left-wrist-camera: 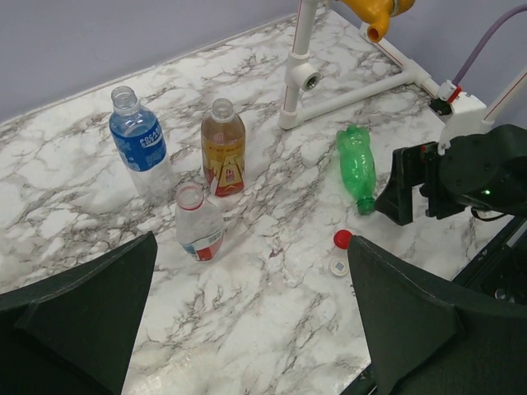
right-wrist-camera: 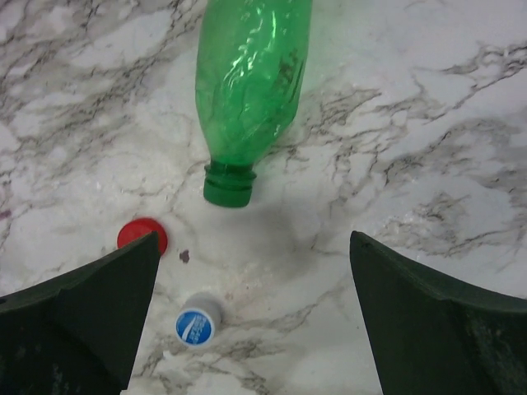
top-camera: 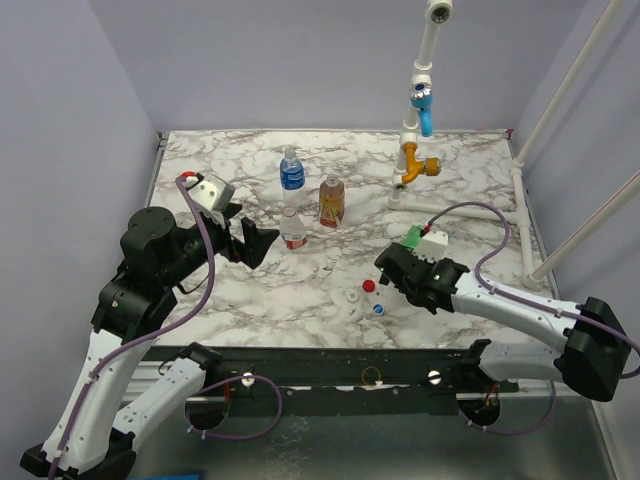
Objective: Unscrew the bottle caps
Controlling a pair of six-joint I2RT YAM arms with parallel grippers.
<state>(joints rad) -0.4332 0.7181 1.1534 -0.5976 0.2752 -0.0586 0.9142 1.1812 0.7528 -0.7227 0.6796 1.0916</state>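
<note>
Marble table [top-camera: 230, 300] underneath. Left gripper [left-wrist-camera: 251, 247] and right gripper [right-wrist-camera: 254, 239] both spread wide, pinching nothing. Just ahead of the right one, green bottle [right-wrist-camera: 251, 82] lying flat, green cap [right-wrist-camera: 228, 193] seemingly on. Likely to roll or spin with the cap if twisted unbraced. Standing upright and uncapped near the left one: blue-label bottle [left-wrist-camera: 138, 140], amber bottle [left-wrist-camera: 223, 148], red-white bottle [left-wrist-camera: 199, 224]. Contents impossible to tell. Loose beside the green neck: red cap [right-wrist-camera: 142, 234], blue-white cap [right-wrist-camera: 195, 325].

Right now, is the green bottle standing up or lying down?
Lying down. The green bottle lies on its side on the marble table, its neck pointing at the open right gripper.
</note>
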